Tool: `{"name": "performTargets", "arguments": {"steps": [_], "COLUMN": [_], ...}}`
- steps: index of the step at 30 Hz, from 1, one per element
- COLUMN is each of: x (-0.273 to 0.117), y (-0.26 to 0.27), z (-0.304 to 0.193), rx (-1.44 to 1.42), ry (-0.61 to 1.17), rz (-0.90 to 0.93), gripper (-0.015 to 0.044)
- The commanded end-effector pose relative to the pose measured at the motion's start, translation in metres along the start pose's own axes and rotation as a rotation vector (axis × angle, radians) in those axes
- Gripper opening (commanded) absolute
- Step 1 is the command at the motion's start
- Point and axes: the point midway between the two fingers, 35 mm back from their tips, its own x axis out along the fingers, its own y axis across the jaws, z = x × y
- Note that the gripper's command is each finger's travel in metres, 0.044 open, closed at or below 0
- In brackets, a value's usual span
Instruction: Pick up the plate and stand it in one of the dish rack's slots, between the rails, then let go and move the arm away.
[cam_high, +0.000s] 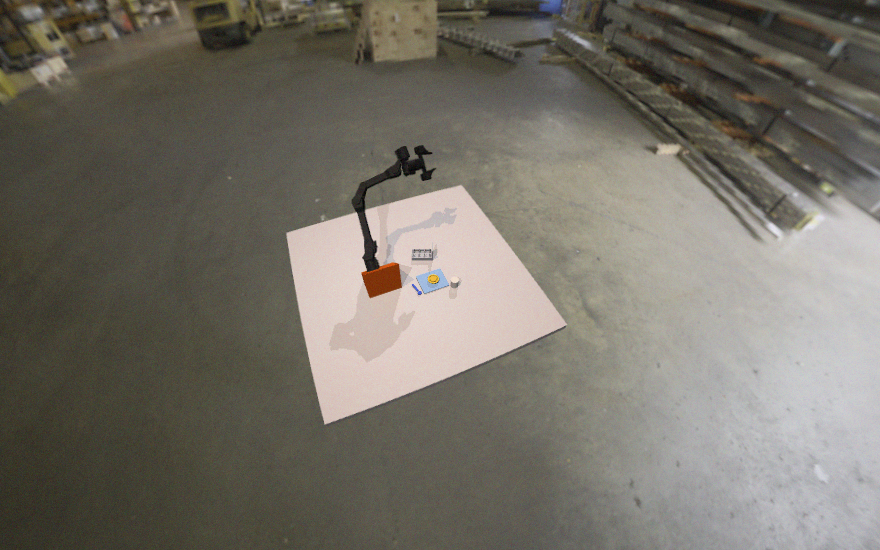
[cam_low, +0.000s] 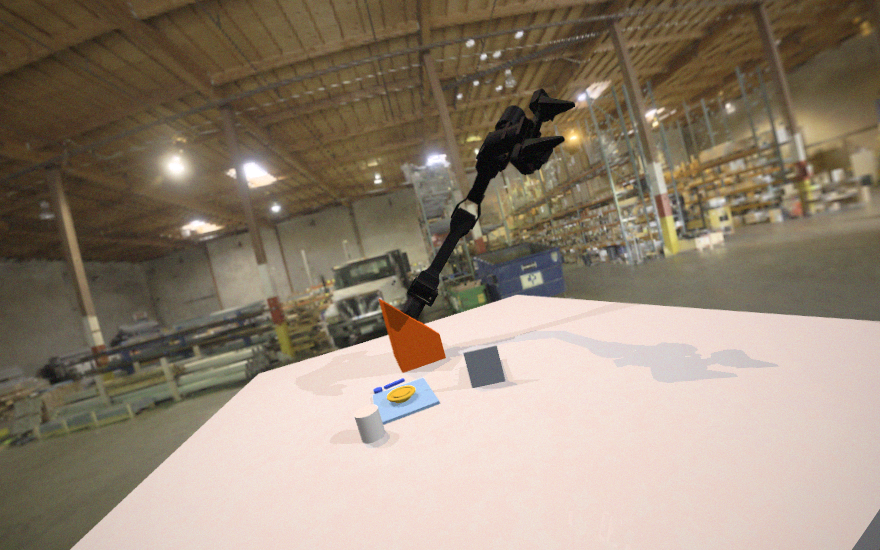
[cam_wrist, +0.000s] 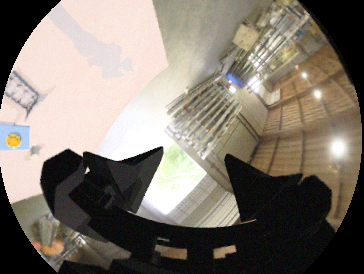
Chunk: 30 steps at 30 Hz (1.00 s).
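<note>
- The light cup (cam_high: 454, 282) (cam_low: 369, 425) (cam_wrist: 35, 149) stands nearest, beside the blue mat (cam_high: 425, 287) (cam_low: 425, 403) (cam_wrist: 25, 131).
- The yellow plate (cam_high: 433, 278) (cam_low: 401, 393) (cam_wrist: 13, 140) lies on that mat, not yet picked up.
- Beyond, the dish rack (cam_high: 422, 259) (cam_low: 484, 367) (cam_wrist: 36, 95) awaits it; standing and release remain.
- Farthest, the hand (cam_high: 432, 163) (cam_low: 569, 121) (cam_wrist: 195, 153) is high up, nearly fully open, holding nothing.

no legible text, brand or number in any view, a pale label with a dark mark too blurred to read on the side of a blue dumpster (cam_low: 508, 280)
</note>
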Motion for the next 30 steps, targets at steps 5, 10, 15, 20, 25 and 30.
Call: {"name": "performTargets", "arguments": {"steps": [5, 10, 15, 20, 25, 30], "x": [0.007, 0.007, 0.002, -0.006, -0.018, -0.032], "y": [0.059, 0.099, 0.14, 0.18, 0.22, 0.257], "z": [-0.044, -0.068, -0.09, -0.109, -0.124, -0.135], "rx": [0.18, 0.305, 0.431, 0.559, 0.689, 0.821], "ry": [0.086, 0.143, 0.202, 0.264, 0.328, 0.394], "rz": [0.154, 0.256, 0.354, 0.45, 0.543, 0.633], "gripper": [0.04, 0.04, 0.04, 0.04, 0.04, 0.04]}}
